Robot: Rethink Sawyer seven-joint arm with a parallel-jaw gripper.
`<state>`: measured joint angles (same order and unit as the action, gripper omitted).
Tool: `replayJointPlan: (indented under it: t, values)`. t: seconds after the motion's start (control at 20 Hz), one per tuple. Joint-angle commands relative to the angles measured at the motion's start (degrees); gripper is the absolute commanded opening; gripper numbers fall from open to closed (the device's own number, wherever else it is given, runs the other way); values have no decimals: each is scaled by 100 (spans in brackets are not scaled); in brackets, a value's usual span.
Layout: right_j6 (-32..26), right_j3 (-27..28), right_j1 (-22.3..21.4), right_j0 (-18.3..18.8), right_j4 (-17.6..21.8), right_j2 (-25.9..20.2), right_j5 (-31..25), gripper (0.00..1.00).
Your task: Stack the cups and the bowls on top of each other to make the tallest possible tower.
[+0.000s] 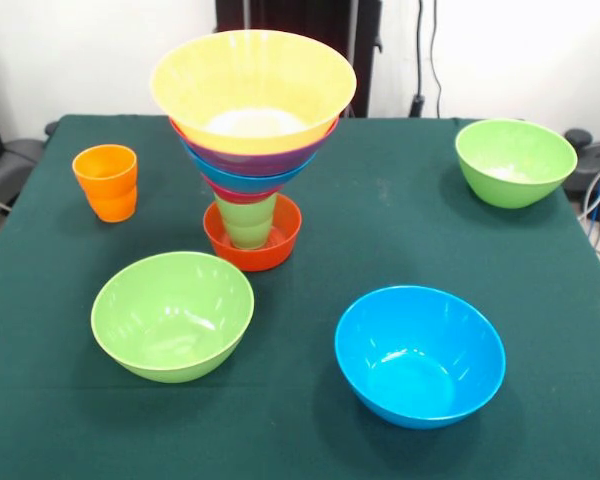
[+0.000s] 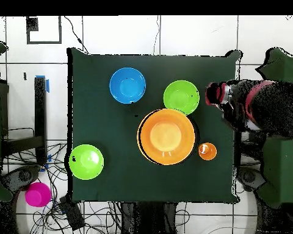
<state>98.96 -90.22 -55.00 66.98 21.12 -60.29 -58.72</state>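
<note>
The tower (image 1: 250,150) stands left of the table's middle. A small red-orange bowl (image 1: 252,248) is its base, with the light green cup (image 1: 247,220) standing in it. Pink, blue and purple bowls sit on the cup, and the very large yellow bowl (image 1: 252,90) is on top; from overhead only that bowl (image 2: 166,136) shows. The orange cup (image 1: 105,182) stands alone beside the tower (image 2: 207,151). Loose bowls lie around it: lime green (image 1: 172,315), blue (image 1: 420,355) and lime green (image 1: 515,162). A red and black shape (image 2: 225,100), seemingly my arm, hangs over the table's edge in the overhead view.
The green table (image 1: 380,230) ends close behind the tower and near the loose bowls. In the overhead view, a pink round object (image 2: 38,194) lies off the table among cables. Dark chairs or stands flank both sides of the table.
</note>
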Motion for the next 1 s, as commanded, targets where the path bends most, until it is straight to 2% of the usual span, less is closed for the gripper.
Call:
replayJointPlan:
  t: [0.05, 0.4, 0.75, 1.0]
  values:
    - [266, 1105, 659, -753, 745, 1040, -106, 100]
    - [-51, 1658, 654, -1012, 645, 1293, -490, 100]
    - [-699, 2543, 876, -1169, 738, 1413, -1047, 100]
    - [-1001, 3391, 1156, -1483, 883, 1425, -1562, 100]
